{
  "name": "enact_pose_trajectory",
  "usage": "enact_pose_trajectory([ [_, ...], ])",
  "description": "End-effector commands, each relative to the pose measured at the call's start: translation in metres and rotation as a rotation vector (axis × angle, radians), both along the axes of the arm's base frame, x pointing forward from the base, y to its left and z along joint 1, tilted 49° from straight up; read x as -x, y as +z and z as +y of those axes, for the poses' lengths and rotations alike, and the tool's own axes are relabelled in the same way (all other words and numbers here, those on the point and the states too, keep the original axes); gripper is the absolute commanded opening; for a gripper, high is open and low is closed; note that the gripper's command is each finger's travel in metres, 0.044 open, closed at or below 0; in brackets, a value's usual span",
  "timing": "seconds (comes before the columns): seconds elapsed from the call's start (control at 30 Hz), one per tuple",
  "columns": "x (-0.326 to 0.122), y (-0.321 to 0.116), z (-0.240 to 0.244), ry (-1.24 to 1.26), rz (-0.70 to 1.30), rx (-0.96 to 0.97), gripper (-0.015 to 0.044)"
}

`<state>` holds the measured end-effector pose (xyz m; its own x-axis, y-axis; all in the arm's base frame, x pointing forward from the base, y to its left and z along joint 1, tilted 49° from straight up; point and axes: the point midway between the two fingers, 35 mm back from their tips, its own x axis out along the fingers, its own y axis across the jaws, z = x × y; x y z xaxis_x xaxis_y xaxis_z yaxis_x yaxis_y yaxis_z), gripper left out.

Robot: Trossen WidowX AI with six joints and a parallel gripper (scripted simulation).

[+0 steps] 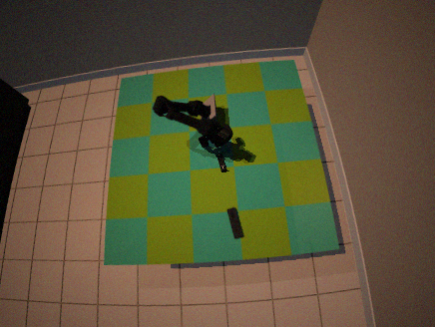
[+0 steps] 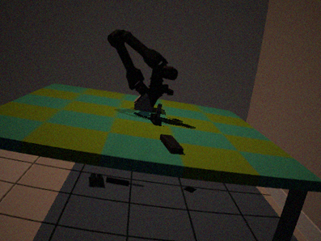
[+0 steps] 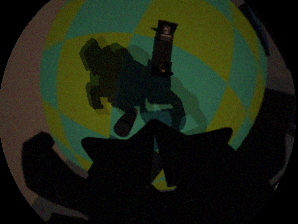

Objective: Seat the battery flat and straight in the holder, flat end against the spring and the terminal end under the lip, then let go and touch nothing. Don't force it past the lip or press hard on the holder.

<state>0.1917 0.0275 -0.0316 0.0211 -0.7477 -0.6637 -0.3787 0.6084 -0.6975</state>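
1. The table top (image 1: 215, 189) (image 2: 138, 130) (image 3: 200, 65) has a check pattern of green-teal squares and yellow-olive squares.
2. The robot arm (image 1: 185, 117) (image 2: 141, 50) is of black colour.
3. The block (image 1: 235, 223) (image 2: 172, 144) is dark brown.
4. The floor (image 1: 65, 199) (image 2: 12, 176) is pinkish beige, with a grid of dark lines.

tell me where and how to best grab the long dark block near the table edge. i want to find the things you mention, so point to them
Probably best around the middle of the dark block (image 1: 235, 222) (image 2: 172, 144), from straight above, pinching across its narrow width: it lies flat, is clearly longer than wide, and both long sides look free.
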Motion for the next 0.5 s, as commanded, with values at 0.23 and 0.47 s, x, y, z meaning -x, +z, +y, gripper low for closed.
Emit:
enact_pose_trajectory([
  [0.23,0.003,-0.012,0.002,0.009,0.003,0.005,0.0],
  [0.47,0.007,-0.02,0.009,0.01,0.003,0.003,0.0],
])
